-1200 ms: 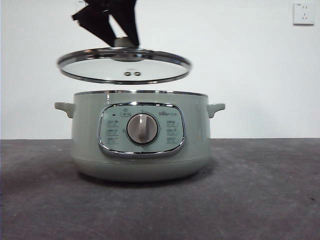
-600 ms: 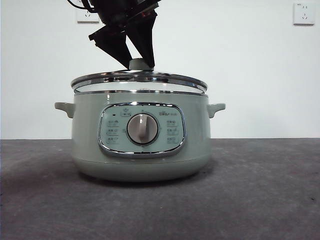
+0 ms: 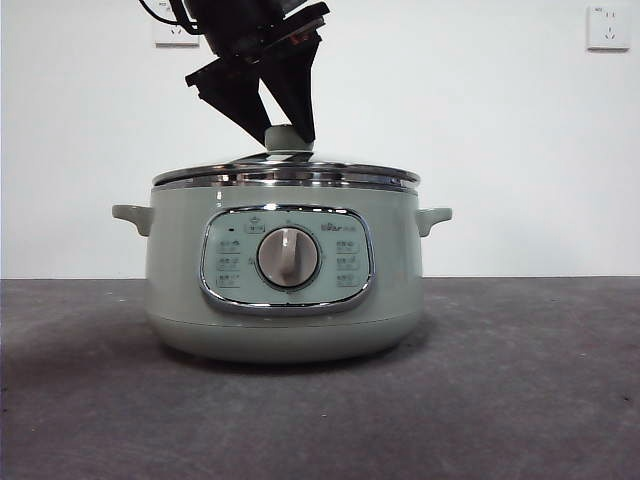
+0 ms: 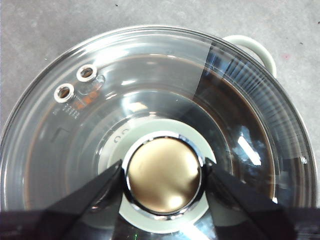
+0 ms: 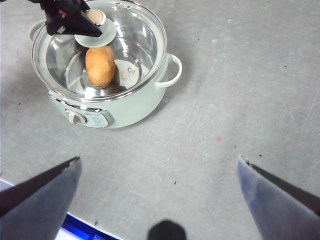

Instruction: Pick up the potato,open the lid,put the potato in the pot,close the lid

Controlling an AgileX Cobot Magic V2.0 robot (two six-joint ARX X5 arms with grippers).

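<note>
Clamped on the round knob [image 4: 163,176] of the glass lid [image 4: 150,100], the left gripper [image 3: 283,135] comes down from above the pot [image 3: 285,290], one black jaw pressed to each side of the knob's silver top. In the front view the lid sits on the pot's rim, its steel edge lying along the top of the sage-green body with no gap visible. Through the glass, the right wrist view shows the potato [image 5: 100,66] lying inside the pot on the bowl's floor. The right gripper [image 5: 159,195] hangs high over the grey table [image 3: 520,400], well apart from the pot, its jaws spread wide with nothing between them. On the pot's front, a chrome-framed control panel [image 3: 286,260] carries a central silver dial [image 3: 288,258]; small printed symbols flank the dial and a short logo sits above it, all too small to read. Two small vent holes [image 4: 75,82] pierce the lid near its edge, with tiny unreadable print beside them. A white wall socket [image 3: 608,27] hangs on the wall behind.
</note>
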